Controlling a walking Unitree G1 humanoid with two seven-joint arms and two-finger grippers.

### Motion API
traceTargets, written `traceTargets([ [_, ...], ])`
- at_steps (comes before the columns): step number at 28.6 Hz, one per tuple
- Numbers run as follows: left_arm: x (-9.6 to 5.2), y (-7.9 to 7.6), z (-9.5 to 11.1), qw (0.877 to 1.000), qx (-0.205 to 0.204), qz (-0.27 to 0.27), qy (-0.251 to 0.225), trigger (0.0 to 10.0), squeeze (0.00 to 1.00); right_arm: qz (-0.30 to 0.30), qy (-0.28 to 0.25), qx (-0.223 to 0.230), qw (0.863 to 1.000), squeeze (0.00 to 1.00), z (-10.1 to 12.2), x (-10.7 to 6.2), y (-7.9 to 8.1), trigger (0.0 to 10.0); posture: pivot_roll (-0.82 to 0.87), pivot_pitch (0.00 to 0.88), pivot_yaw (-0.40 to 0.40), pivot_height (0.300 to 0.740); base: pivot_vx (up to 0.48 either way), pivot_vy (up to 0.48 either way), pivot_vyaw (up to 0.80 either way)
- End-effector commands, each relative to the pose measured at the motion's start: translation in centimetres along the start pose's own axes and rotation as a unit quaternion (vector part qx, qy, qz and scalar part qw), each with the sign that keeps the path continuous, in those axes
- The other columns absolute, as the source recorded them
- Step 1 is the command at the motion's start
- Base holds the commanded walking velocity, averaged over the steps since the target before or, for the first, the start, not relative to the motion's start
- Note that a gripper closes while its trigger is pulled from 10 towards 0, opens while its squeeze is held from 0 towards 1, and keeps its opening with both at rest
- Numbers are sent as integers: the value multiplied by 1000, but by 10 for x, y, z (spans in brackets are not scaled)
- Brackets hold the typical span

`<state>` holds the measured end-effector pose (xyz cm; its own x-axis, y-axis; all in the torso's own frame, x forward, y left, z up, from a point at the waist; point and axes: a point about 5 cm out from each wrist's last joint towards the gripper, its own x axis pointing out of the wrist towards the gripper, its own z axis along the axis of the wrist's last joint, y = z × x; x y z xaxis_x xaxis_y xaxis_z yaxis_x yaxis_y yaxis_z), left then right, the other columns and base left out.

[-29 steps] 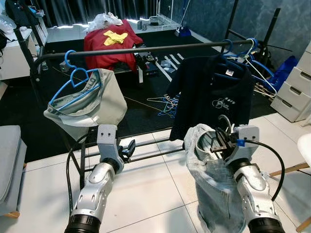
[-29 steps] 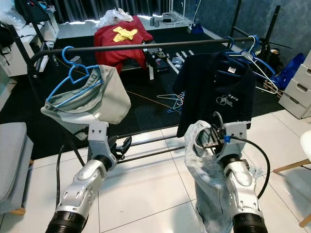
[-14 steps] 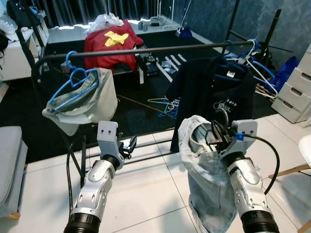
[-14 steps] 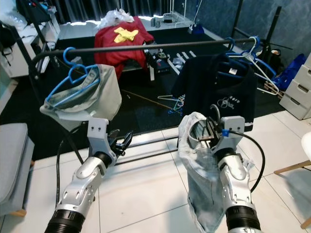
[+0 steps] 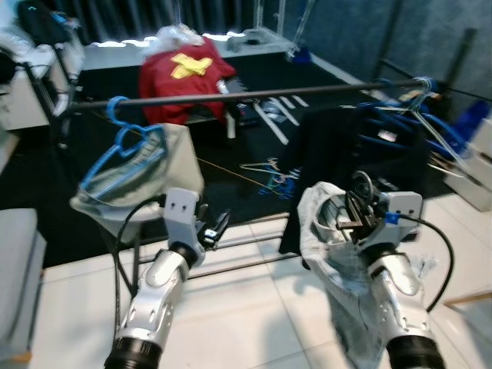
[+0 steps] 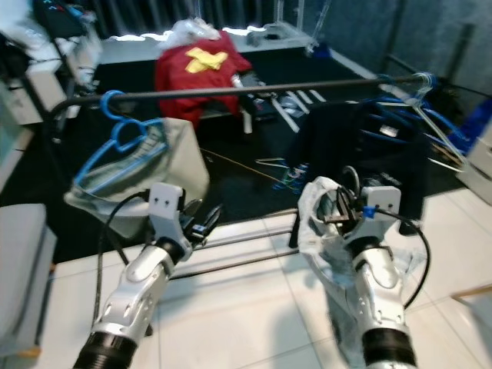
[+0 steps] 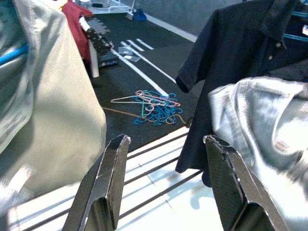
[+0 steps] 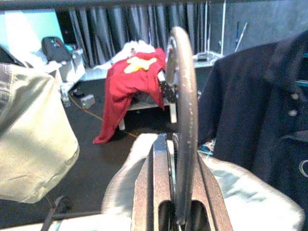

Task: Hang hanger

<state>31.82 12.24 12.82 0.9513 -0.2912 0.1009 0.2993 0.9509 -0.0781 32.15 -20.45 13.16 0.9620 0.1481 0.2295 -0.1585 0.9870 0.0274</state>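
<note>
From the head camera I see my right gripper (image 5: 355, 217) clamped on a hanger (image 5: 360, 187) with pale jeans (image 5: 338, 261) draped over it, below the rail (image 5: 254, 94). My left gripper (image 5: 216, 228) hovers empty. Left wrist view: fingers (image 7: 108, 178) apart, dark shirt (image 7: 231, 53) ahead. Right wrist view: fingers pinch the hanger's hook (image 8: 183, 120).

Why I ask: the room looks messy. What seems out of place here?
A tangle of hangers lies on the dark floor mat behind the rail, not hung up. A red garment is draped over furniture farther back.
</note>
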Motion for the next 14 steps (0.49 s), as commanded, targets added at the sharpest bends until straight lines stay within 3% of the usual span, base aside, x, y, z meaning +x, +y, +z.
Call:
traceTargets([
  [1,2,-7,-2,1000,-3,-17,0,10000,0,-14,-16,-2,1000,0,6,-1,-8,10000,-159,43,2,740,420,0,0],
  [10,3,-8,-1,999,8,-31,-2,10000,0,-3,-29,-5,1000,0,14,4,-9,10000,-158,29,3,740,417,0,0],
  [11,3,-11,0,999,15,-43,-5,10000,0,16,-33,21,999,0,22,8,-12,10000,-160,24,4,740,416,0,0],
  [14,3,-13,1,999,19,-50,-10,10000,0,25,-37,26,999,0,26,9,-13,10000,-161,21,4,740,409,0,0],
])
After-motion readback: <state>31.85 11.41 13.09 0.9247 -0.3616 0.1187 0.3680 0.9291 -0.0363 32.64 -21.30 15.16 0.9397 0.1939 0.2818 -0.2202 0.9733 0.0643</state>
